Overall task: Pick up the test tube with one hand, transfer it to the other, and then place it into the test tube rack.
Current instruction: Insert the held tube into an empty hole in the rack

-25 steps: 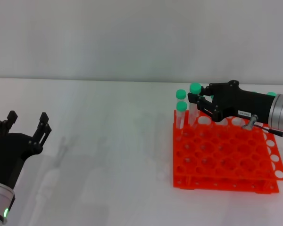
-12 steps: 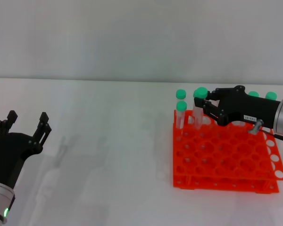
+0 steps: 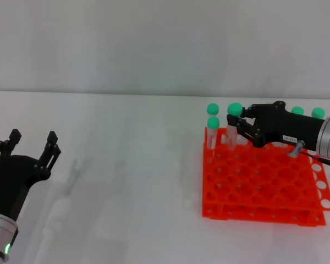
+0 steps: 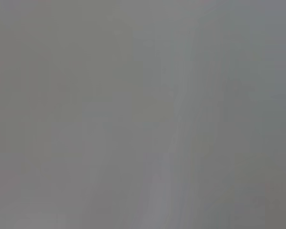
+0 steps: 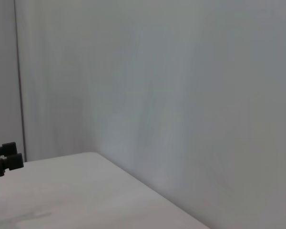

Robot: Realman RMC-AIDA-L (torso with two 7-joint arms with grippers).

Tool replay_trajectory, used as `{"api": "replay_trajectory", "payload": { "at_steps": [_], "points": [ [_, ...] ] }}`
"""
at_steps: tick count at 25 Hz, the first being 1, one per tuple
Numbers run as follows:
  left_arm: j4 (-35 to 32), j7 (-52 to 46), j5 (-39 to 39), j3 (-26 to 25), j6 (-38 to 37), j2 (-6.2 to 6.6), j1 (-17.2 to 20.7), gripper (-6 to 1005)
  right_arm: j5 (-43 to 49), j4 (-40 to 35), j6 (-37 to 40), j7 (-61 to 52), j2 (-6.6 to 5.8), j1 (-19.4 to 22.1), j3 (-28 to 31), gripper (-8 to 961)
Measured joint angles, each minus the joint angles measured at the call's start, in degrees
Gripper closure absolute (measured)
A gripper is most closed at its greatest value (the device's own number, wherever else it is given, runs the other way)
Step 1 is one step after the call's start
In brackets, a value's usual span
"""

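- The right gripper (image 3: 235, 122), black with a small white label, is reaching in from the right over the far left part of the test tube rack (image 3: 262, 181).
- Its fingers are sitting on either side of the test tube (image 3: 232, 125), just under the green cap; they appear to be clamping it, though a slight gap cannot be ruled out in the head view.
- The test tube is standing nearly upright, with its lower end going down into a hole in the rack's second row from the back, near the far left corner.
- Two other green-capped tubes (image 3: 213, 132) are standing in the rack just left of it, one behind the other.
- Two more green caps (image 3: 308, 112) are showing behind the right gripper's body, toward the far right of the rack.
- The test tube rack, orange-red and two-tiered, is resting on the white table (image 3: 115, 181), right of centre.
- The left gripper (image 3: 30, 146) is hovering over the table at the lower left, well apart from the rack, with its fingers spread wide and holding nothing.
- The left wrist view is showing only a plain grey surface.
- The right wrist view is showing the wall, a stretch of table, and a black gripper tip (image 5: 5, 159) at its edge; which arm it belongs to I cannot tell.
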State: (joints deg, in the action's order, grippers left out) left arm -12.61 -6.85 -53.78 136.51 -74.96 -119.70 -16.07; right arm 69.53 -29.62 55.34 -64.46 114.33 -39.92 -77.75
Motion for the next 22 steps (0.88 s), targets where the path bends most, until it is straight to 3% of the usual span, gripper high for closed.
{"api": "replay_trajectory", "payload": {
  "at_steps": [22],
  "points": [
    [-0.40,-0.35,0.00,-0.20,-0.29,0.00,-0.31,221,2.30,1.25,-3.84,-0.22,0.63,-0.28,-0.37,699]
  ]
}}
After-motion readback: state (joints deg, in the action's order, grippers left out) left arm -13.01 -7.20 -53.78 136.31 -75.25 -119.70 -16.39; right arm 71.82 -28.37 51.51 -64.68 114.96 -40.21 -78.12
